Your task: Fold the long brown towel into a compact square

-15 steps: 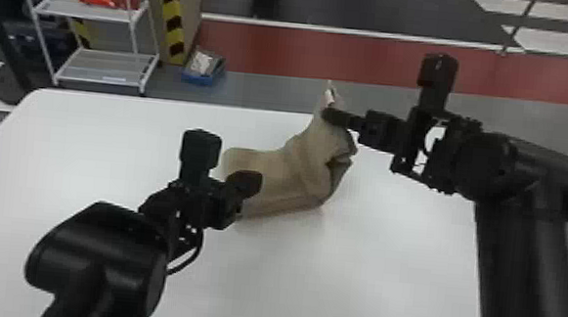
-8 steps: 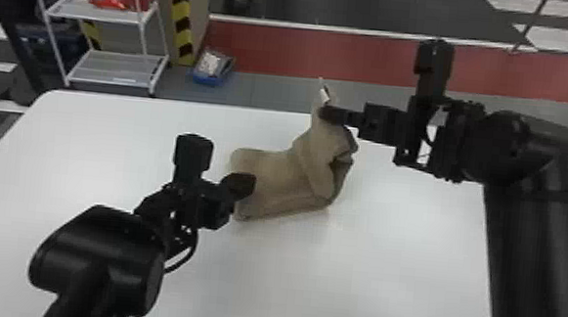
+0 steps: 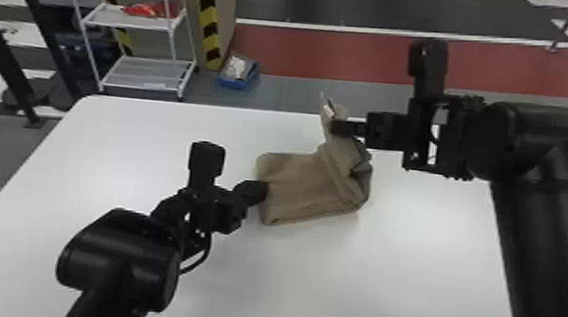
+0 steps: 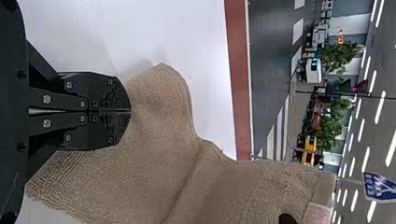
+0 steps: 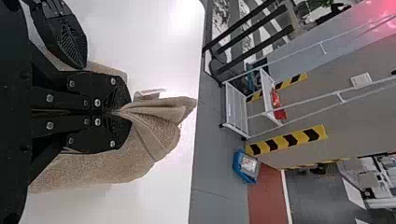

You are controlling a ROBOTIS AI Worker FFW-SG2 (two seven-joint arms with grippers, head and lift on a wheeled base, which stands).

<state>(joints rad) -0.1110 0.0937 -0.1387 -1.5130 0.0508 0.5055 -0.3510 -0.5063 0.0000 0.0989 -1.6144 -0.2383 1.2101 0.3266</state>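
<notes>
Right gripper (image 3: pixel 339 127): fingers pinching raised end of towel (image 3: pixel 297 186). Left gripper (image 3: pixel 259 191): fingers pressed together, tips at towel's left end; cannot tell if cloth is caught. Towel: lower part on white table (image 3: pixel 410 279), right part bent upward.
</notes>
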